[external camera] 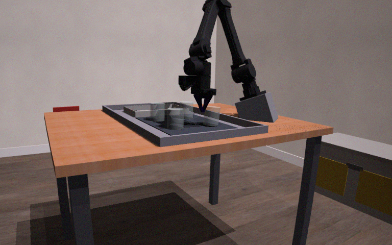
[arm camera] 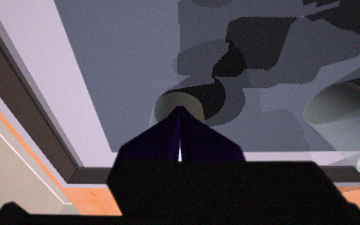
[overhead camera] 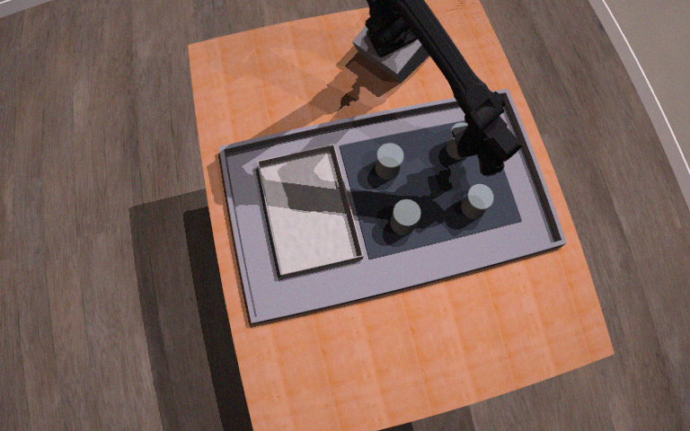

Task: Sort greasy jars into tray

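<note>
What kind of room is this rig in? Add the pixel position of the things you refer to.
Probably a plain indoor workroom or lab, exact use unclear: a black robot arm (overhead camera: 457, 65) (external camera: 228, 37) over a wooden table (overhead camera: 422, 345) (external camera: 95, 144), wood-plank floor (overhead camera: 91, 127) (external camera: 138, 178), and a low cabinet (external camera: 361, 147) by the wall.

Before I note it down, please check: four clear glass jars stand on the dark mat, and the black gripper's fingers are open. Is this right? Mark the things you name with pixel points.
Not quite: the black gripper's (overhead camera: 492, 171) (external camera: 202, 111) (arm camera: 180, 109) fingers are shut, as the wrist view shows.

I can't read any text, label or number from here. No brand or sign is legible to me either.
</note>
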Available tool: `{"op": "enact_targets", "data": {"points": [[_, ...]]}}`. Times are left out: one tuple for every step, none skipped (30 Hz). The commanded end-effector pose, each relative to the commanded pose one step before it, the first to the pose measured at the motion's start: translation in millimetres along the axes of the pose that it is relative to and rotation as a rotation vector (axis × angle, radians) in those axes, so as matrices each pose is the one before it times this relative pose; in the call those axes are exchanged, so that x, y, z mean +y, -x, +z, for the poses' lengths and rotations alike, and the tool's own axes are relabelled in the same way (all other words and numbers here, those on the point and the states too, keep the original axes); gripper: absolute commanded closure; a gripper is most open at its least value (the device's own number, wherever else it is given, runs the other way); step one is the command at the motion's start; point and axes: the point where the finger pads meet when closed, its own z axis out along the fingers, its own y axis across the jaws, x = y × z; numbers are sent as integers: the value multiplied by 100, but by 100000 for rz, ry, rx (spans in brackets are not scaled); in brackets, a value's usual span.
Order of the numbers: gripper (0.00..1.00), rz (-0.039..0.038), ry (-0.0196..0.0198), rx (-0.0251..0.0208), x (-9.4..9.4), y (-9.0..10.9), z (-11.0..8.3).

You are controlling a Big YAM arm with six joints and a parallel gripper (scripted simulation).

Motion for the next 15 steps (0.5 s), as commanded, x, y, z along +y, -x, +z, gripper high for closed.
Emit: {"op": "enact_targets", "data": {"points": [[100, -381, 27, 12, 187, -797, -98], [100, 0, 0, 0, 0, -13, 0], [100, 0, 0, 0, 0, 0, 0], [100, 0, 0, 0, 0, 0, 0], [100, 0, 0, 0, 0, -13, 0], [100, 0, 0, 0, 0, -13, 0], [100, 0, 0, 0, 0, -13, 0], [100, 0, 0, 0, 0, -13, 0], [100, 0, 0, 0, 0, -13, 0], [100, 0, 0, 0, 0, -13, 0], [100, 0, 0, 0, 0, -13, 0], [100, 0, 0, 0, 0, -13, 0], [100, 0, 0, 0, 0, -13, 0], [100, 0, 0, 0, 0, -13, 0], [100, 0, 0, 0, 0, -13, 0]]}}
